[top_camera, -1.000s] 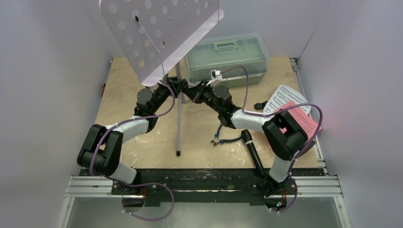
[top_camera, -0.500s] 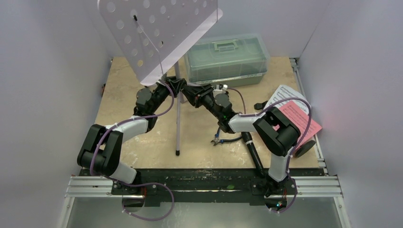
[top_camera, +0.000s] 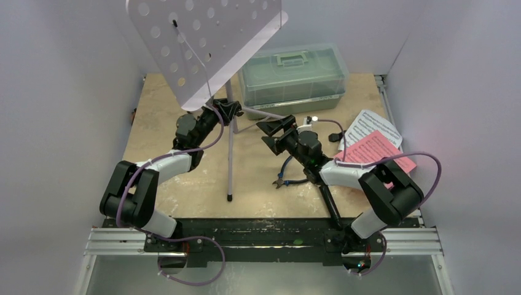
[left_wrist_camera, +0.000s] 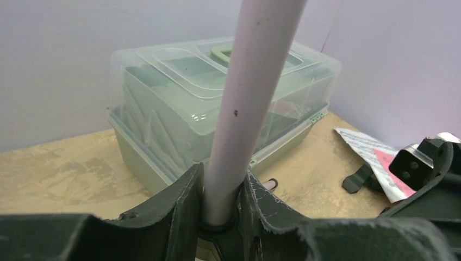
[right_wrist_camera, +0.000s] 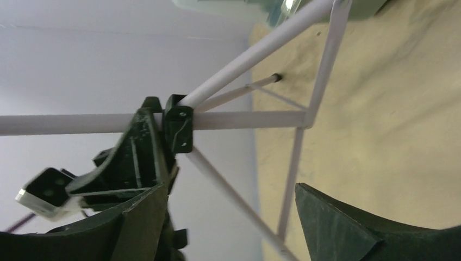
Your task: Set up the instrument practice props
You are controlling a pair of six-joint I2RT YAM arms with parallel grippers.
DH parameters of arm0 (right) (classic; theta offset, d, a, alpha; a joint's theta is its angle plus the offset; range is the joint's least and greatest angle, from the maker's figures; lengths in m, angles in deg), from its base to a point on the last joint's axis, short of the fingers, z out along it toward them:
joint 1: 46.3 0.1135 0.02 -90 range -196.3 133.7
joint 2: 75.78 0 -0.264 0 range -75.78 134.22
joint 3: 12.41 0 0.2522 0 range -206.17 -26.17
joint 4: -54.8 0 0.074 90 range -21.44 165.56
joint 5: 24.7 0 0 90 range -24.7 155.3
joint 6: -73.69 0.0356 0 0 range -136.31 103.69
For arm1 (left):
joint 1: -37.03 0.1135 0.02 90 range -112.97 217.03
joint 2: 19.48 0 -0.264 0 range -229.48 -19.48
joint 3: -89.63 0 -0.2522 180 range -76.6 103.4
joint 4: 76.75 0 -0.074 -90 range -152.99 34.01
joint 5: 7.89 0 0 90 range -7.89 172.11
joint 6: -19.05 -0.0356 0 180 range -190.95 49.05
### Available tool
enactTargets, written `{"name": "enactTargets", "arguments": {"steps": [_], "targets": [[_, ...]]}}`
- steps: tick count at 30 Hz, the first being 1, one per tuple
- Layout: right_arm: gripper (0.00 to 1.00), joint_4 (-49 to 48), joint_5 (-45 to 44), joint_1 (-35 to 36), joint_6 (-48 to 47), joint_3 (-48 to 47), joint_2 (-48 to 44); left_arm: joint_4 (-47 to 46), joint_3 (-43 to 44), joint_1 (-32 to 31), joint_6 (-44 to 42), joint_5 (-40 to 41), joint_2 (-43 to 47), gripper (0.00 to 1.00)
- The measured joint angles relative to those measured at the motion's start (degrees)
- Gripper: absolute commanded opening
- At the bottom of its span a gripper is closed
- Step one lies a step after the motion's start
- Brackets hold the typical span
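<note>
1. the pale lilac music stand (top_camera: 203, 43) stands upright on its tripod legs toward the back of the table (top_camera: 168, 205). its perforated desk is tilted. the translucent green toolbox (top_camera: 292, 77) sits just behind and to its right.
2. the left gripper (top_camera: 228, 112) pinches the stand's pole low down, where the legs branch off. in the left wrist view its fingers (left_wrist_camera: 179, 201) press on both sides of the pole (left_wrist_camera: 250, 98).
3. the right gripper (top_camera: 274, 131) has its claw spread wide and holds nothing. it hangs just right of the leg joint, near the tip of one leg, and whether it touches that leg cannot be told. in the right wrist view the legs and thin braces (right_wrist_camera: 255, 119) lie beyond its parted fingers (right_wrist_camera: 337, 228).
4. the pink sheet (top_camera: 378, 150) and the white sheet (top_camera: 372, 126) lie flat and overlapping at the table's right edge, the pink one nearer.
5. the black microphone (top_camera: 329, 200) lies near the front right, partly under the right arm. the blue-handled pliers (top_camera: 285, 178) lie just to its left.
</note>
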Motion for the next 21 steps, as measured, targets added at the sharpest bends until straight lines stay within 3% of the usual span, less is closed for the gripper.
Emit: {"name": "enactTargets", "arguments": {"steps": [2,5,7,14,21], "targets": [[0.95,3.32,-0.92,-0.61,-7.04,0.09,-1.86,0.04,0.00,0.00,1.92,0.44,0.11,0.44],[0.99,10.14,-1.25,-0.94,-21.09,-1.79,-4.55,1.33,-0.09,0.00,4.94,0.98,1.33,0.73],[0.99,15.26,-0.66,-0.90,-30.10,-5.62,-4.70,2.45,-0.28,0.02,6.25,1.62,2.60,0.86],[0.99,25.05,0.63,-0.85,-49.72,-8.22,-8.61,9.11,-1.25,-0.15,7.34,4.22,9.88,0.91],[0.99,37.27,-1.55,-0.85,-63.95,-12.81,-8.02,31.39,-1.77,-0.37,8.39,7.85,21.88,0.92]]}}
